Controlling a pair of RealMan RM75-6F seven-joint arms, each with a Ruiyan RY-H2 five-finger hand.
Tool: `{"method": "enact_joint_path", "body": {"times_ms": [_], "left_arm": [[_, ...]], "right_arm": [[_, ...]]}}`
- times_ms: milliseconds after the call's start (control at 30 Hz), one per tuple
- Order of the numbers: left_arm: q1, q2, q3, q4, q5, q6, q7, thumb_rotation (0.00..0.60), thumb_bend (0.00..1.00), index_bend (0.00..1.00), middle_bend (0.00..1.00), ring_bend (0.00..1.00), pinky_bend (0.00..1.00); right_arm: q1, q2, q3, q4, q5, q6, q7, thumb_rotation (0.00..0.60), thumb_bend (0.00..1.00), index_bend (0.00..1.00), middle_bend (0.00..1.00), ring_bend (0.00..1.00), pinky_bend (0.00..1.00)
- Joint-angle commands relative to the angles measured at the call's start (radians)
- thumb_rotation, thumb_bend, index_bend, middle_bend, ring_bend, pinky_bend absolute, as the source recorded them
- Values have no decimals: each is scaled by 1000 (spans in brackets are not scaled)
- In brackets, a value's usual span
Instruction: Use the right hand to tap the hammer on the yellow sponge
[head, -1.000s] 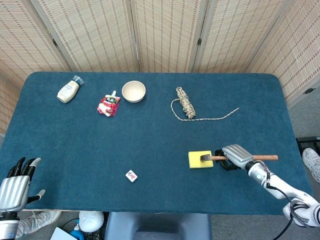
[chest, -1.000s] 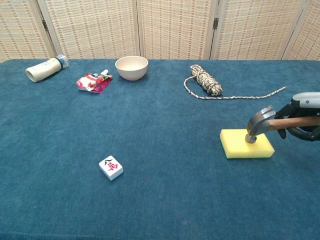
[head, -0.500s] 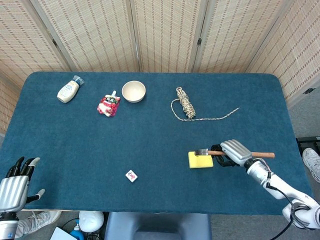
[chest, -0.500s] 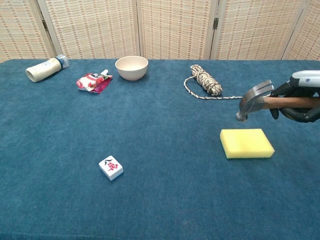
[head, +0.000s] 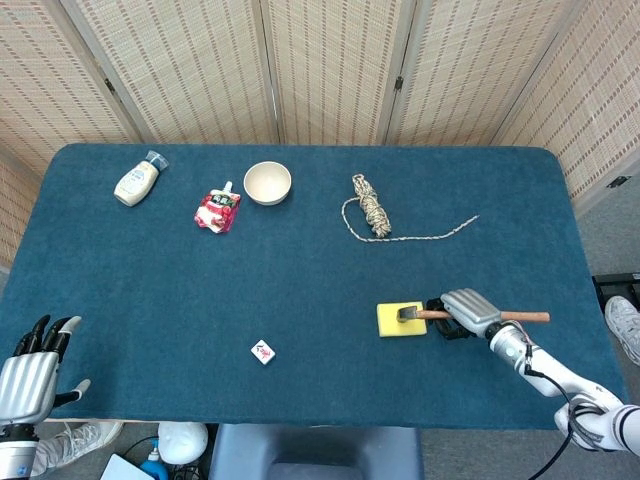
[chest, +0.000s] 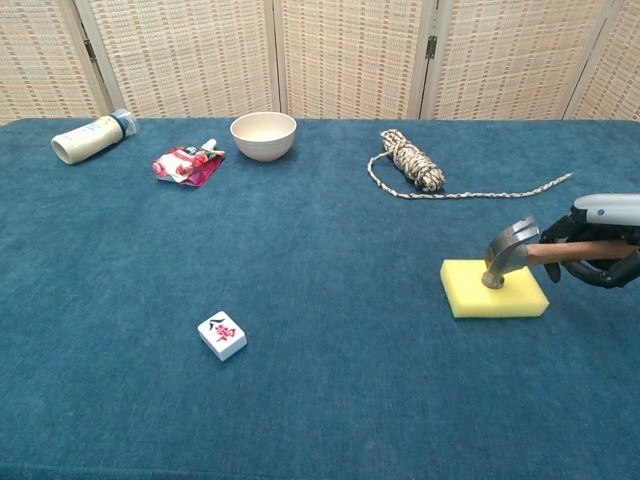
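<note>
**Striking the sponge again**

Dropping from its raised pose half a second earlier, the steel-headed, wooden-handled hammer (head: 470, 315) lay over the flat yellow rectangular sponge (head: 396, 320) in the head view, right hand (head: 465, 313) wrapped around the handle (left hand (head: 30, 375) idle, fingers apart).

Chest view showed the head face touching the sponge: a tap landed.

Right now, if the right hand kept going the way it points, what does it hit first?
Likely the yellow sponge: the right hand points leftward along the hammer, whose head sits on it.
</note>
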Motion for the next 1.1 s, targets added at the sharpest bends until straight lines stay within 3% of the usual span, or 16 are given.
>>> {"method": "enact_joint_path", "body": {"times_ms": [33, 233, 467, 767, 867, 1033, 1100], "left_arm": [[0, 1, 1, 0, -1, -1, 1, 600, 199, 135, 180, 65, 203], [0, 4, -4, -4, 3, 9, -1, 600, 199, 135, 180, 65, 203], [-5, 0, -3, -9, 8, 3, 5, 600, 199, 132, 180, 65, 203], [-10, 3, -7, -19, 14, 5, 12, 600, 199, 132, 180, 65, 203], [-7, 5, -5, -20, 12, 8, 11, 600, 199, 132, 180, 65, 203], [1, 10, -2, -16, 0, 10, 8, 600, 199, 132, 180, 65, 203], [2, 13, -1, -16, -4, 9, 6, 600, 199, 132, 180, 65, 203]], "right_arm": [[2, -8, 0, 7, 9, -4, -2, 600, 962, 848, 840, 804, 847], [-17, 30, 34, -31, -2, 99, 68, 600, 962, 848, 840, 804, 847], [0, 33, 70, -21, 21, 101, 89, 600, 960, 848, 836, 804, 847], [89, -134, 160, 105, 92, 12, 66, 600, 876, 848, 796, 798, 846], [126, -204, 190, 161, 126, -33, 50, 600, 806, 825, 742, 756, 801], [175, -305, 214, 260, 161, -96, 10, 600, 640, 624, 594, 608, 645], [189, -329, 215, 286, 166, -118, -2, 600, 550, 418, 435, 472, 538]]}}
